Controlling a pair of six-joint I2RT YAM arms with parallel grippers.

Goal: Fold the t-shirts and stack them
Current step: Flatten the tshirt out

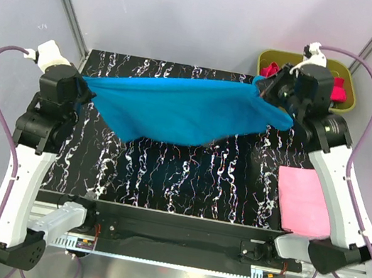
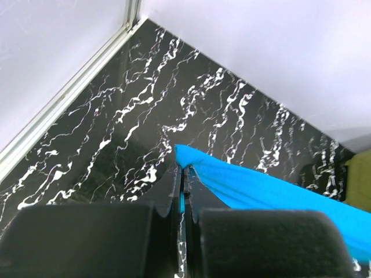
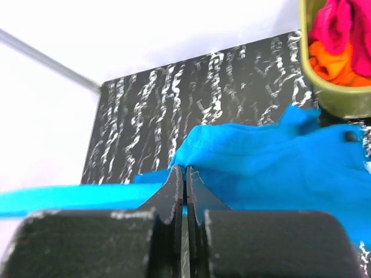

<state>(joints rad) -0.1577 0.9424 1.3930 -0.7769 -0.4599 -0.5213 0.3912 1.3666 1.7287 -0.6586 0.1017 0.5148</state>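
Bright cyan-blue cloth t-shirt (image 1: 176, 112) is spread mid-frame, clamped shut between left gripper (image 1: 85, 89) and right gripper (image 1: 270, 89); lowering flat onto the black marbled bench (image 1: 185, 182) is likely called for next.

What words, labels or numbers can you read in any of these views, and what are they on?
No readable text in any view.
The blue shirt, pink shirt, green tub and table: no print shows.
The left gripper and right gripper: no markings show.
The small orange bits on the front rail: too small to tell.
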